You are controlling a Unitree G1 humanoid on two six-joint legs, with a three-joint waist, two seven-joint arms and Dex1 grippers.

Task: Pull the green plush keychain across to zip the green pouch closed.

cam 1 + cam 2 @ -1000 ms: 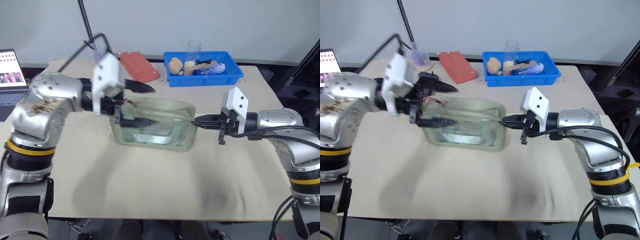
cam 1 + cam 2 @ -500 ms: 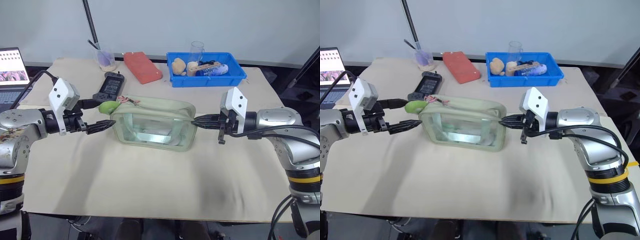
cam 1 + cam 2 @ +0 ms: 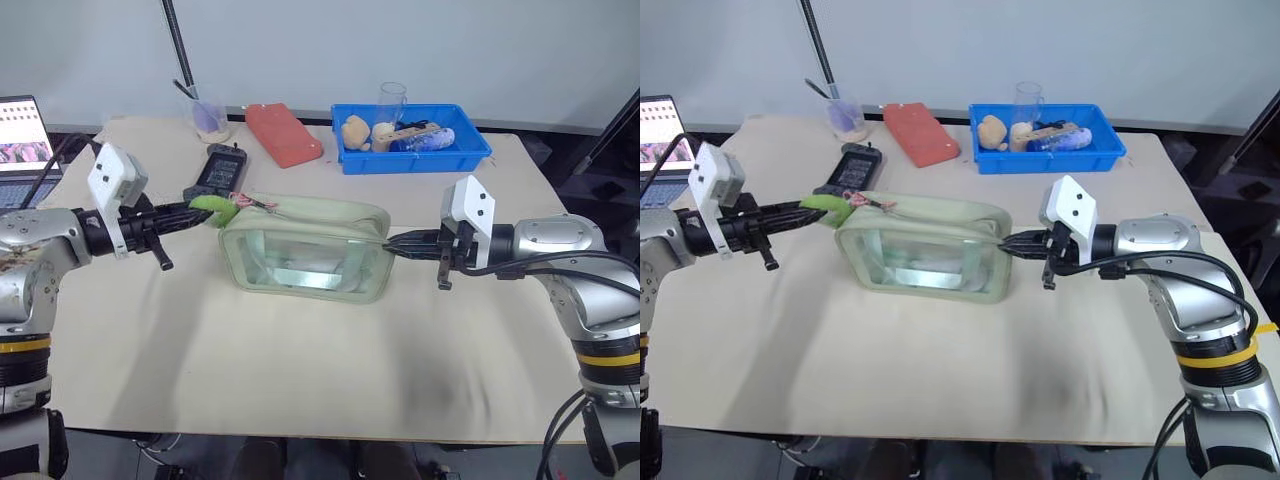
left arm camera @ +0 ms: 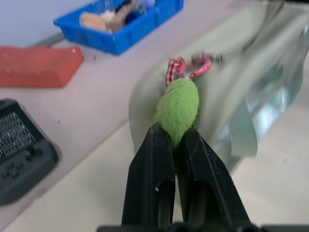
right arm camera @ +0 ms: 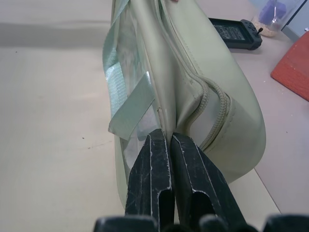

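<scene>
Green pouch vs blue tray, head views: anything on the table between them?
Nothing. In the left eye view, the stretch between the green pouch and the blue tray is bare tabletop; the red block and black handheld console lie off to the robot's left.

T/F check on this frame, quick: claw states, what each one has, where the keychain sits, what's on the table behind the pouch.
1. The left claw is shut on the green plush keychain. True.
2. The right claw is open and clear of the green pouch. False: it is shut, pinching the pouch's end by the zipper.
3. The keychain is at the pouch's end on the robot's left. True.
4. The blue tray sits between the two claws. False: it is at the back of the table, behind the pouch.
5. A black handheld controller lies behind the pouch, near a red block. True.
</scene>
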